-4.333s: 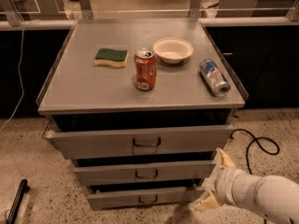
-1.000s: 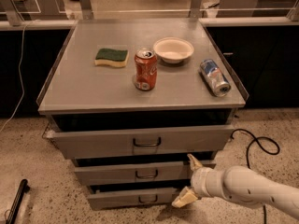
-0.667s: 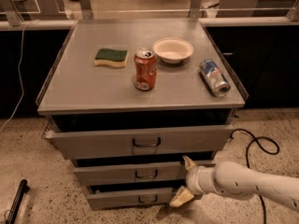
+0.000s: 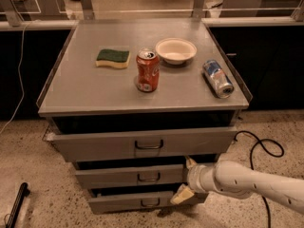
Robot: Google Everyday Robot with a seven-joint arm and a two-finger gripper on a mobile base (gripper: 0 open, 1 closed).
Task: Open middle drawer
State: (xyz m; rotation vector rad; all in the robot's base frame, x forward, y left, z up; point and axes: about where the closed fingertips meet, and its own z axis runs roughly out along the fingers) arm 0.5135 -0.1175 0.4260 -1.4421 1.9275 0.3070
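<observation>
The middle drawer [image 4: 128, 176] is the second of three grey fronts in the metal cabinet, low and flat, with a small dark loop handle [image 4: 148, 177]. It stands slightly out from the cabinet. My gripper [image 4: 186, 178] reaches in from the lower right on a white arm [image 4: 251, 182]. Its two pale fingers are spread, one [image 4: 190, 162] at the drawer's upper edge and one [image 4: 182, 194] below it, just right of the handle. It holds nothing.
The taller top drawer [image 4: 142, 144] and the narrow bottom drawer [image 4: 137, 202] frame the middle one. On the cabinet top [image 4: 95, 87] sit a green sponge [image 4: 113, 58], a red can [image 4: 147, 70], a white bowl [image 4: 175, 50] and a lying blue can [image 4: 218, 78]. A black cable [image 4: 261, 148] lies on the floor at right.
My gripper has moved left along the cabinet front, from beyond the right edge to the middle drawer's face, still open beside the handle.
</observation>
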